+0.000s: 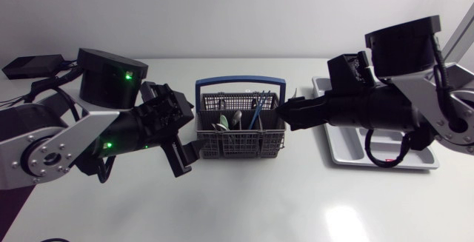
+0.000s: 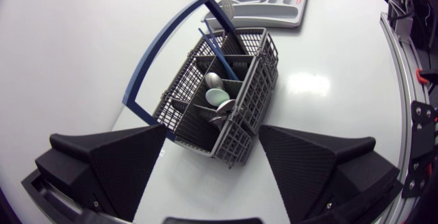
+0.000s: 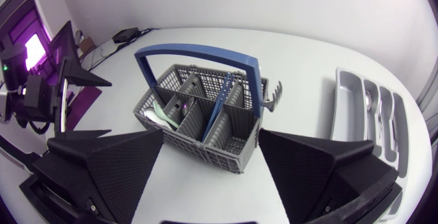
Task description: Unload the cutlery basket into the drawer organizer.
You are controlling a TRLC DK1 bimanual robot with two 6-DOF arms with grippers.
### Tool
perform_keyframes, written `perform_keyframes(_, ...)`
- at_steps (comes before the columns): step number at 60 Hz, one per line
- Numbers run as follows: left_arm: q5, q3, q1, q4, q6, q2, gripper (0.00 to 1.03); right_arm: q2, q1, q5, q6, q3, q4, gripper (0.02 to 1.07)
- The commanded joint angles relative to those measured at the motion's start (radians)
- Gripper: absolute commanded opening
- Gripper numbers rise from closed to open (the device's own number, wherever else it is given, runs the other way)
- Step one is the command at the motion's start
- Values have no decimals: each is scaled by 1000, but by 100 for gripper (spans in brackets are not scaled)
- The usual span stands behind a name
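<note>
Basket: the cutlery basket [image 1: 241, 135] stands upright on the table [image 1: 237, 205], its blue handle [image 1: 238, 81] raised; we place everything else from it.
Cutlery: spoons [image 1: 228, 121] and blue-handled pieces [image 1: 255, 111] sit in the basket's compartments, so by our reckoning most of the unloading is left to do.
Fork: a fork [image 3: 272, 95] shows just past the basket's right end. It is not lying there but poking out of the basket.
Organizer: the drawer organizer [image 1: 344, 152] lies flat beyond the basket's right end, apart from it.
Left gripper [image 1: 187, 158]: fingers spread at the basket's left end, the corner between them but not pinched.
Right gripper [image 1: 284, 116]: fingers spread too, just beside the basket's right end, holding nothing.
Risk, basket: both grippers crowd one light basket — a finger catching the mesh wall or the handle could shove or tip it and spill the cutlery.
Risk, grasp: thin handles stand packed together — one may slip from our broad fingers, or two may come up at once.
</note>
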Motion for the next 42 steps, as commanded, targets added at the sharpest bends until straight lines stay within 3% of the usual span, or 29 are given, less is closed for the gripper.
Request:
perform_keyframes(1, -4, 30, -20, -17, 105, -7, 93, -43, -4, -44, -96, -33, -27, 102)
perform_keyframes(10, 7, 66, -28, -52, 223, 8, 91, -92, 16, -65, -248, -71, -65, 102)
perform_keyframes(21, 11, 129, -25, -75, 299, 59, 91, -95, 39, -61, -263, -114, -65, 102)
perform_keyframes(32, 44, 184, -28, -89, 367, 140, 65, -91, 53, -44, -269, -140, -62, 102)
perform_keyframes(42, 65, 202, -32, -90, 425, 181, 49, -89, 53, -34, -279, -149, -62, 102)
